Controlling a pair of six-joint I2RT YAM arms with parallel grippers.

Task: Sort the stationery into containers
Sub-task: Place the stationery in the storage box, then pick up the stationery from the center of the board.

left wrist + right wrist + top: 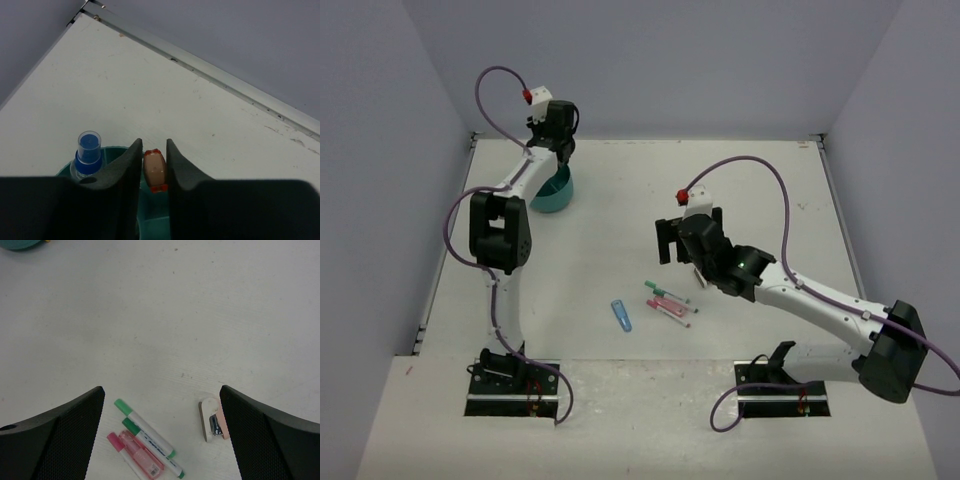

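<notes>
From above, the left gripper hangs over the teal tub at the far left corner of the table; its fingers cannot be made out here; the right gripper is above mid-table with its jaws spread wide and nothing between them; near it lie the green markers and a pink marker, side by side, with a blue piece just to their left.

On the left wrist, the fingers stand a narrow gap apart, opening, with an orange-capped piece in view between them; a blue-capped piece stands upright inside the tub, just beside the left finger.

On the right wrist, the fingers are splayed and grip nothing; the markers lie on the table between them, nearer the left one; a small stapler lies just beside the other finger; whether it touches, I cannot tell.
</notes>
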